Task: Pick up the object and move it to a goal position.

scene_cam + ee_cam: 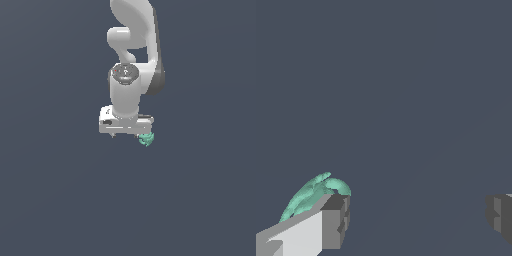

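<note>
The gripper (126, 134) is standing with jaws spread wide, gripping nothing. The object (146, 139) is lying outside one finger (not between them), so pickup and transfer are remaining.

The exterior view looks down from above, farther off — the wrist view sits close, sharing the hand (128, 134).

the white arm (131, 55) reaches down over a plain dark grey-blue ground. its gripper (127, 134) points downward, fingers mostly hidden under the wide white hand. the small teal-green object (146, 139) sits just below the hand's end toward the exterior view's right, overlapped by it in the view.
</note>
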Robot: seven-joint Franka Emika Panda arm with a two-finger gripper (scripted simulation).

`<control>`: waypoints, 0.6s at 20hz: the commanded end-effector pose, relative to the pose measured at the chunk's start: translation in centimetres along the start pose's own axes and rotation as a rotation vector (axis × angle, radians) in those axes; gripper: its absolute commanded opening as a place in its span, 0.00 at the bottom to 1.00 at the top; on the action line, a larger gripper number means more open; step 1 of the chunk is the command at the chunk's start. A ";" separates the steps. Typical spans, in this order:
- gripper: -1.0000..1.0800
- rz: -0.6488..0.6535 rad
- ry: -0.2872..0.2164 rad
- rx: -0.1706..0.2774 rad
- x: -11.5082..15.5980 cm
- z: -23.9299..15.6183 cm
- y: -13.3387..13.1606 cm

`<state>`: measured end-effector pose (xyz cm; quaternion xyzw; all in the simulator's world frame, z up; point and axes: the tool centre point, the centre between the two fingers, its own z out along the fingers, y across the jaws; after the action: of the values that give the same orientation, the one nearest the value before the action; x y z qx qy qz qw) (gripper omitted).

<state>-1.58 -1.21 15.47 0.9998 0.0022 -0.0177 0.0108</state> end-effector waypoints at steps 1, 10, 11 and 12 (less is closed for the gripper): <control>0.96 0.000 0.000 0.000 0.0 0.0 0.0; 0.96 0.005 -0.025 -0.021 -0.5 0.6 3.1; 0.96 0.004 -0.025 -0.021 -0.4 0.6 3.1; 0.96 0.004 -0.025 -0.021 -0.4 0.6 3.1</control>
<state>-2.02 -4.28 14.98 0.9993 -0.0010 -0.0295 0.0210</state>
